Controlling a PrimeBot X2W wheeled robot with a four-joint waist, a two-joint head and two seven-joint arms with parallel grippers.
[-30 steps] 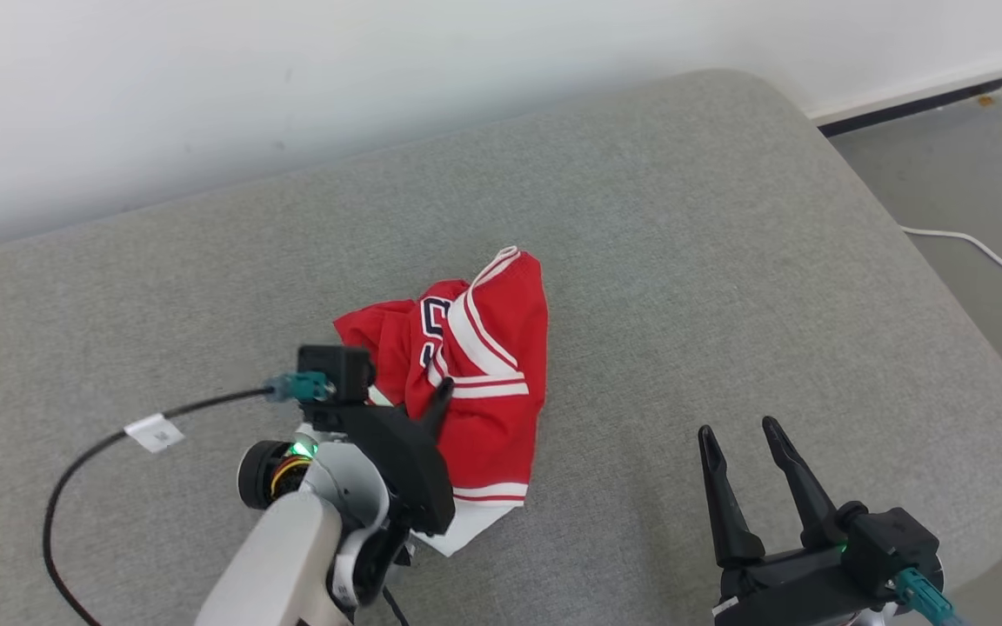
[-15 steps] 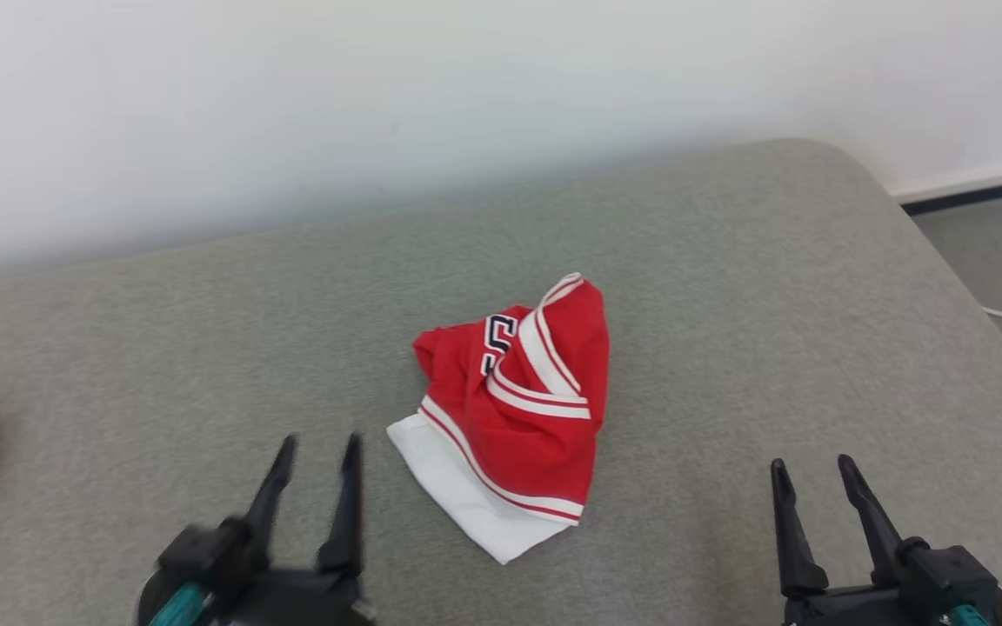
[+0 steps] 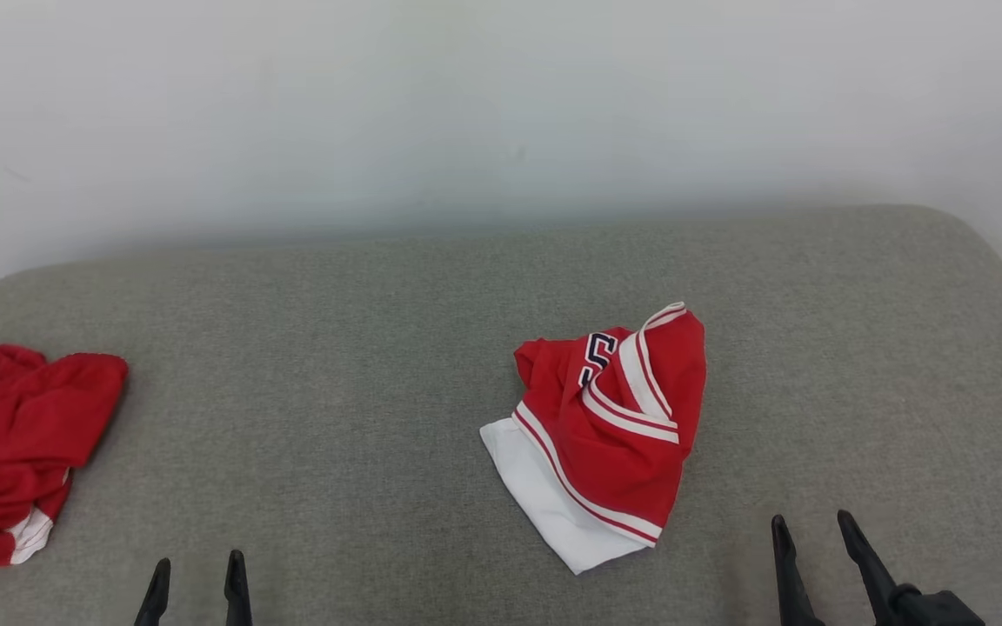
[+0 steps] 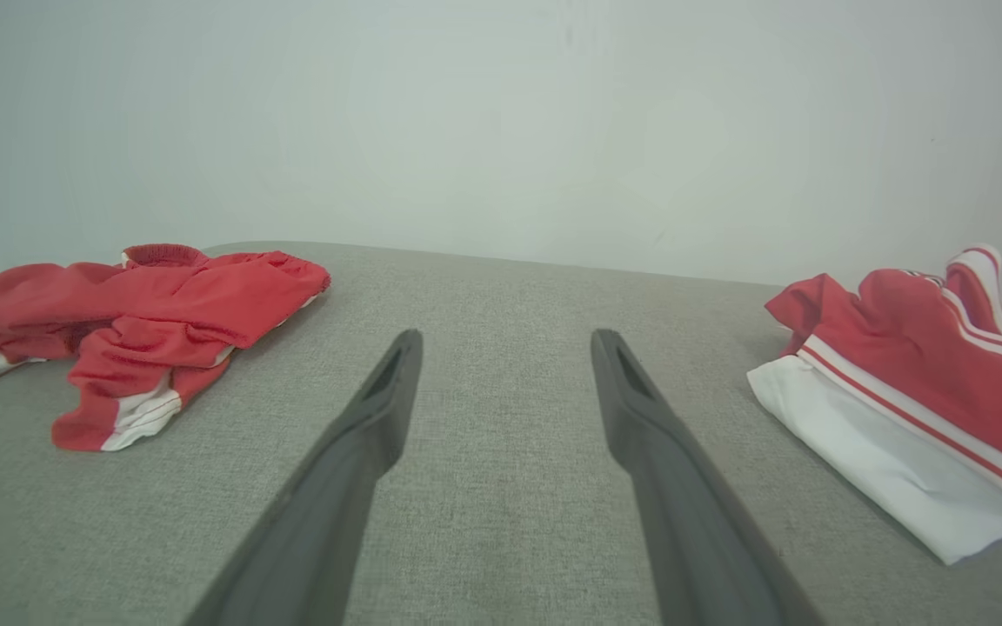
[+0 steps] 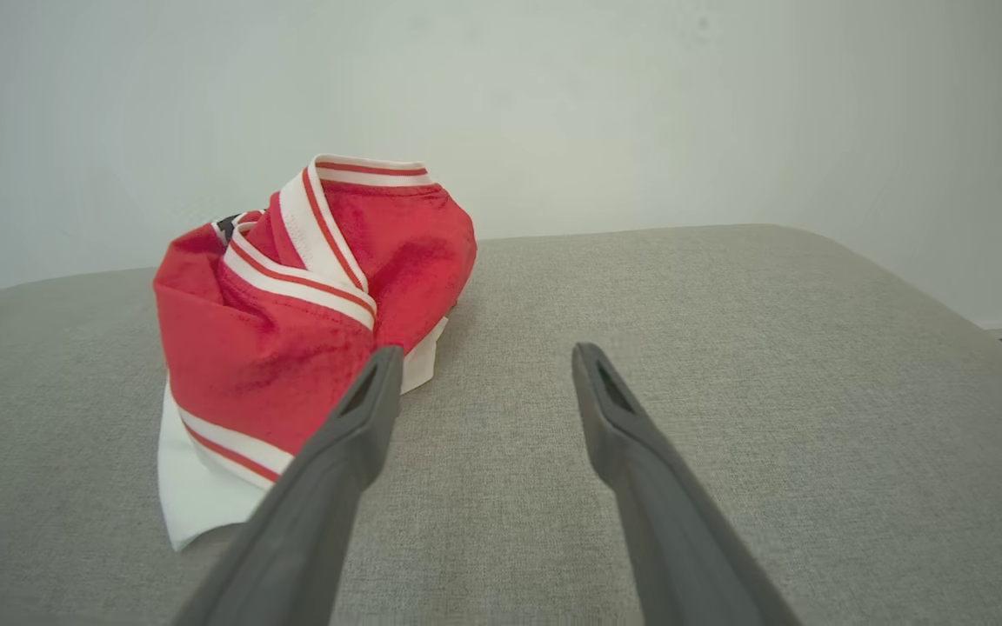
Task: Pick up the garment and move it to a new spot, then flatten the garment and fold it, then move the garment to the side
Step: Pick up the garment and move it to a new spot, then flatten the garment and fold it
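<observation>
Slim dark fingers (image 5: 336, 469) form the right end effector (image 5: 488, 348).

So the jersey (image 3: 610, 426) sat a bit right of the cushion's (image 3: 336, 417) middle, well apart from a second garment (image 3: 18, 435) heaped at its left edge. The wall (image 3: 466, 113) ran along the back edge. The left gripper (image 3: 197, 561) hung at the front edge, between the two garments. The right gripper (image 3: 811, 519) was near the jersey's front-right.

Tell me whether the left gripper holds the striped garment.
No: the left gripper is open over the cushion, with the striped garment lying apart from it.
</observation>
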